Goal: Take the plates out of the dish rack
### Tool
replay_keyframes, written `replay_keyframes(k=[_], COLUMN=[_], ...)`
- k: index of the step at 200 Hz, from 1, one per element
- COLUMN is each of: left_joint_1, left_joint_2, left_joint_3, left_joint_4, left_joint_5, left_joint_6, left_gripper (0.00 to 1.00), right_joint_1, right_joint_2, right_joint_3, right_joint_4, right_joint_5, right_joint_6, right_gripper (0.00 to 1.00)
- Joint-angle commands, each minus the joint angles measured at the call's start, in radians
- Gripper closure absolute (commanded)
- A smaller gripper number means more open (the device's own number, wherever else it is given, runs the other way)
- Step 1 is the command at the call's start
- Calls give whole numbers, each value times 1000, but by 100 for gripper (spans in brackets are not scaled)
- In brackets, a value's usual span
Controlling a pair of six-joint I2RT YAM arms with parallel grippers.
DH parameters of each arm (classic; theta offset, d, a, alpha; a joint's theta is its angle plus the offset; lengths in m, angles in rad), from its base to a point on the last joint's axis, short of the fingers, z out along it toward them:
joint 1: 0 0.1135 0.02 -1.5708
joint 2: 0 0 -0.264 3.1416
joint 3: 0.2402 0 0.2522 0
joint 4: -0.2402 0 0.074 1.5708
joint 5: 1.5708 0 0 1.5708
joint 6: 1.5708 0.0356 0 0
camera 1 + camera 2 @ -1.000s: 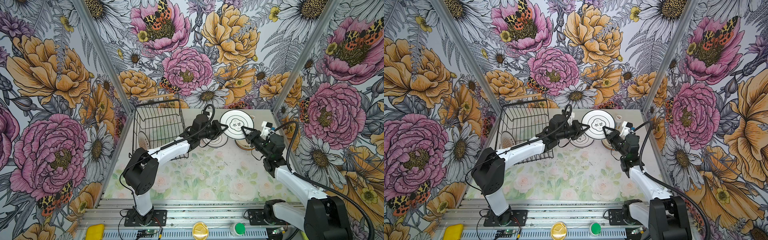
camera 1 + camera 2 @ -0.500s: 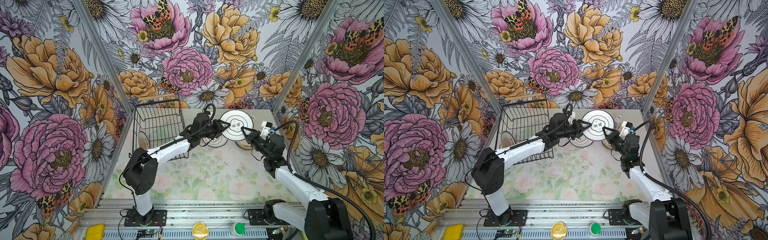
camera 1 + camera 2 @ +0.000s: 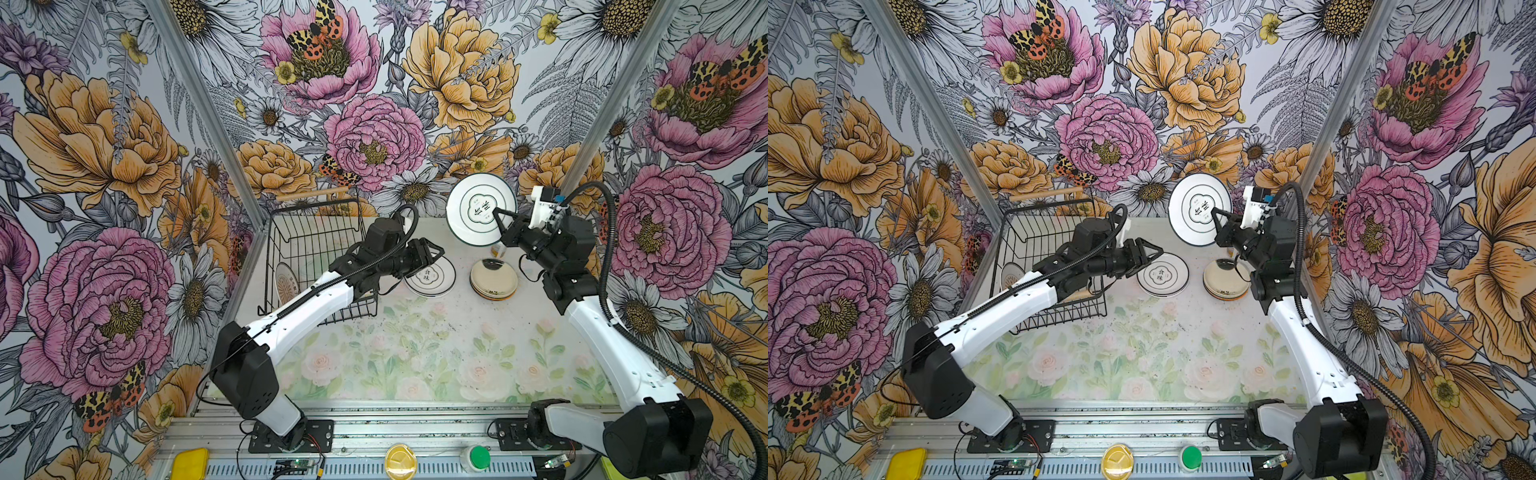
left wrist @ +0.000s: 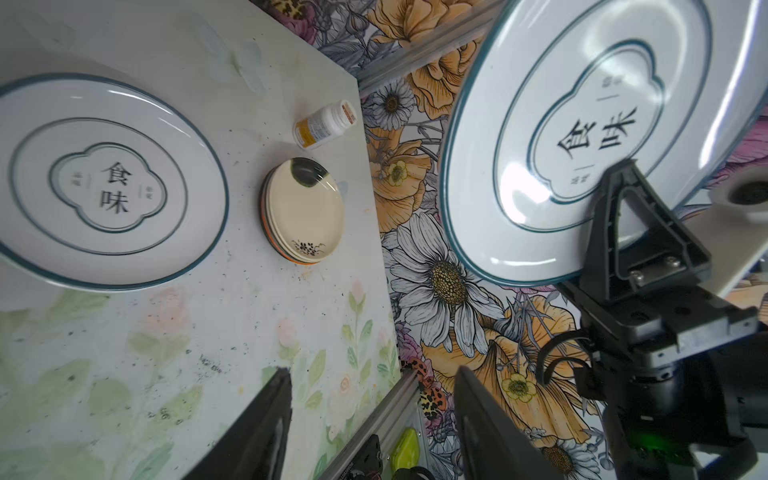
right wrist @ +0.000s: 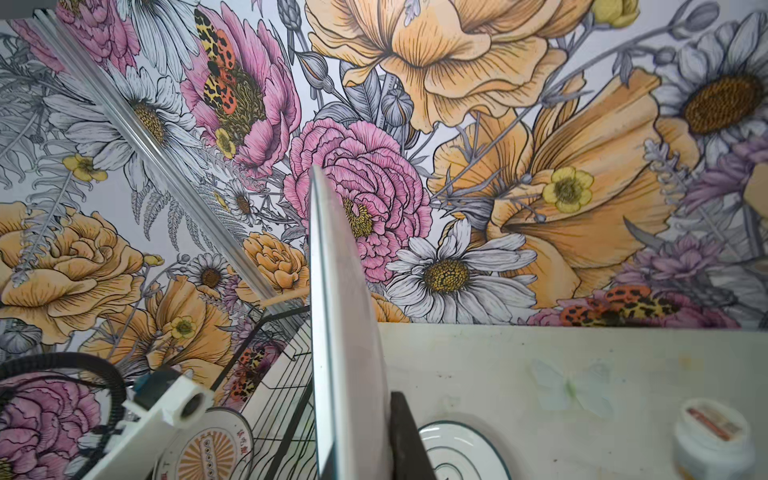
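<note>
Rack point(image 3: 316, 245), behind the left end effector point(image 3: 436, 253), contained one sunburst plate point(image 3: 286, 283). This end effector stood released and empty, just above a lettered plate point(image 3: 432, 277) on the table point(image 3: 415, 340). A stack point(image 3: 493, 279) lay below the right end effector point(image 3: 497, 216), which clenched a second lettered plate point(image 3: 478, 208) upright.

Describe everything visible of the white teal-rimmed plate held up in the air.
The round white glazed plate, seemingly ceramic, has a thin dark teal rim, an inner teal ring and a lobed outline around two black characters. It stands on edge in the air over the far end of the table. The right gripper is shut on its edge, one finger across its face. Nothing else touches it. Its face is turned toward the open left gripper, which is apart from it.
</note>
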State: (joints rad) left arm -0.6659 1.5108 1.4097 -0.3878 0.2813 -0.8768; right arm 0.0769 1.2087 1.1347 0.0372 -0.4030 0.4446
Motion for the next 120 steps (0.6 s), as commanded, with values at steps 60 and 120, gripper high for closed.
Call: replay_keyframes(k=[60,120], left_joint_1=[502,626], left_joint_2=[-408,-343], left_joint_3=[-213,-172], left_joint_4=[-447,-590], left_joint_5=[-191,-364], left_joint_6=[263,360], left_gripper=[1,1], right_joint_1=[1,50], right_joint_2=[-64,-82], right_joint_3=[-52,-193], right_joint_4=[-242,-338], right_joint_5=[196,202], right_joint_6=[-109,103], right_gripper=[100,100])
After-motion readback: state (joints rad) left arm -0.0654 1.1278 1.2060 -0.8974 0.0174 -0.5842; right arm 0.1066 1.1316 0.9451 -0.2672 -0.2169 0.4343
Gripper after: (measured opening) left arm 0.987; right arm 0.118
